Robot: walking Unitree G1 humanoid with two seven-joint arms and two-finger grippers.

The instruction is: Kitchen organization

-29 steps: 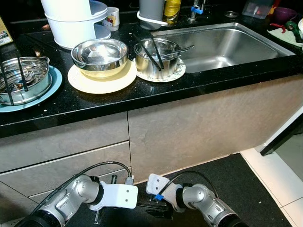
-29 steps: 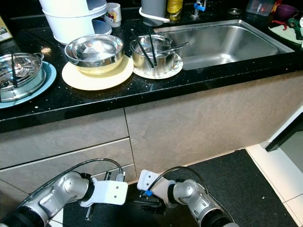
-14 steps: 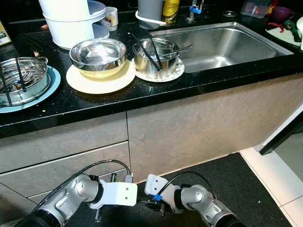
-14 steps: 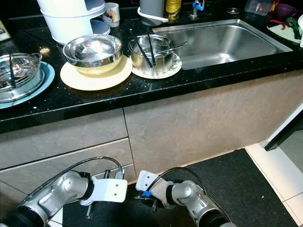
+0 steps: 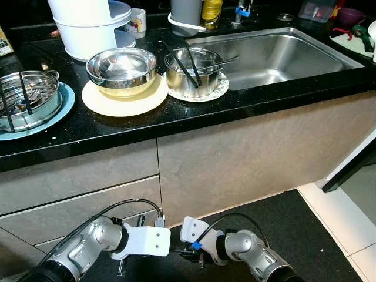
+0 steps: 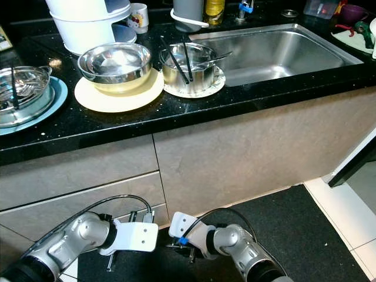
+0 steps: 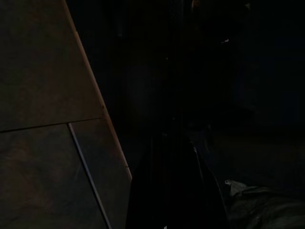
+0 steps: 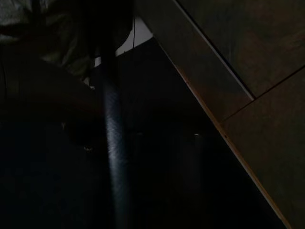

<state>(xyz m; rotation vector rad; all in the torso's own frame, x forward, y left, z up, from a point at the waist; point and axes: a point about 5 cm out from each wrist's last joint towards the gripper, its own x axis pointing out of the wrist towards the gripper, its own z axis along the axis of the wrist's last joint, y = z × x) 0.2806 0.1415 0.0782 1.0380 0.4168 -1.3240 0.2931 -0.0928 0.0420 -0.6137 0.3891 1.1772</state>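
Dark floor mat (image 5: 305,229) beside white tiles (image 5: 352,220).

On our black counter, a wide steel bowl (image 5: 123,70) sits on a cream plate (image 5: 124,97); beside it, a steel pot (image 5: 192,71) holding black utensils (image 5: 183,62) rests on a patterned plate (image 5: 218,91).

We find the sink (image 5: 282,53) basin open; beside it, steel pot (image 5: 192,71) and bowl (image 5: 122,70) crowd the counter.

The black countertop (image 5: 147,120) carries, left of the sink (image 5: 282,50), a patterned plate (image 5: 218,92), a cream plate (image 5: 126,100) and a blue plate (image 5: 61,108).
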